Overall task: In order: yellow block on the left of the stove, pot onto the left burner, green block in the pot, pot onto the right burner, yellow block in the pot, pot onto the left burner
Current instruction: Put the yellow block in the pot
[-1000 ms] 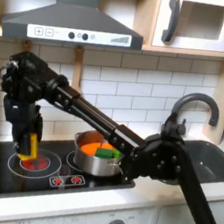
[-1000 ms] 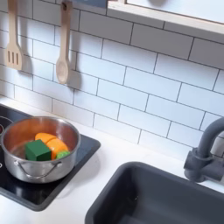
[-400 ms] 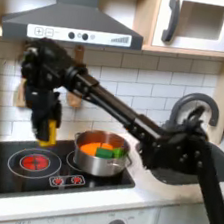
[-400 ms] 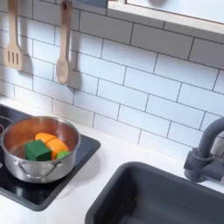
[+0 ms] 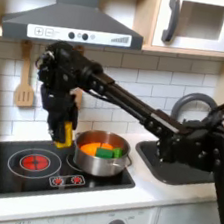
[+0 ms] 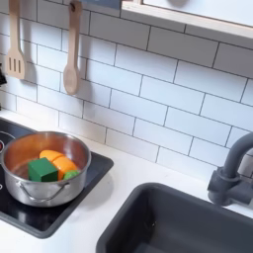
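Note:
In the first exterior view my gripper (image 5: 64, 141) hangs above the stove (image 5: 14, 178), just left of the pot (image 5: 103, 163), shut on the yellow block (image 5: 67, 133). The steel pot sits on the right burner, which it hides. Inside it lie the green block (image 5: 105, 153) and an orange piece (image 5: 96, 145). The left burner (image 5: 33, 161) glows bright red and is bare. The second exterior view shows the pot (image 6: 20, 190) on the stove (image 6: 59, 212) with the green block (image 6: 42, 170) and orange piece (image 6: 57, 161) inside.
A wooden spatula (image 6: 15, 49) and spoon (image 6: 71, 59) hang on the tiled wall. A dark sink (image 6: 188, 222) with a faucet (image 6: 232, 178) lies at the second exterior view's right. A range hood (image 5: 72, 18) overhangs the stove.
My gripper rose from the left burner with the yellow block and moved to the first exterior view's right, up to the pot's left rim. The pot and its contents stayed put.

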Action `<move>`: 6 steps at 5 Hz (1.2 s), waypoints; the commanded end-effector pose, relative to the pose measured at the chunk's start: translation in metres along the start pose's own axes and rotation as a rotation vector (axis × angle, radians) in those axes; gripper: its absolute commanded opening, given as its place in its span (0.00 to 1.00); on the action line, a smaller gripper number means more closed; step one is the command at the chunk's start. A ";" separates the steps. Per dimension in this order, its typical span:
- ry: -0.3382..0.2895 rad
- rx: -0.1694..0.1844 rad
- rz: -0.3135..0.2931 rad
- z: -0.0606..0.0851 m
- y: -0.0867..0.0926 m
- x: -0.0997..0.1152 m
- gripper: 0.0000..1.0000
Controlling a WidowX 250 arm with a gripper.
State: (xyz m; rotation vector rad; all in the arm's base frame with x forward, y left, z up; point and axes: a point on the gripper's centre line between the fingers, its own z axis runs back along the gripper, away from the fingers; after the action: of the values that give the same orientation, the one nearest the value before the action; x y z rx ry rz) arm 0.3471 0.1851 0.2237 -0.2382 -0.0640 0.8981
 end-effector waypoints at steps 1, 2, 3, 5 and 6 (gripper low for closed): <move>0.005 -0.002 -0.024 -0.003 -0.011 -0.014 0.00; 0.016 0.001 -0.031 -0.008 -0.013 -0.019 0.00; 0.025 0.003 -0.048 -0.012 -0.019 -0.030 0.00; 0.039 0.009 -0.093 -0.019 -0.029 -0.046 0.00; 0.041 0.006 -0.106 -0.020 -0.033 -0.054 0.00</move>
State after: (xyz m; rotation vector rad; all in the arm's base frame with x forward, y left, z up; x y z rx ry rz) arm 0.3416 0.1217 0.2150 -0.2450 -0.0371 0.7934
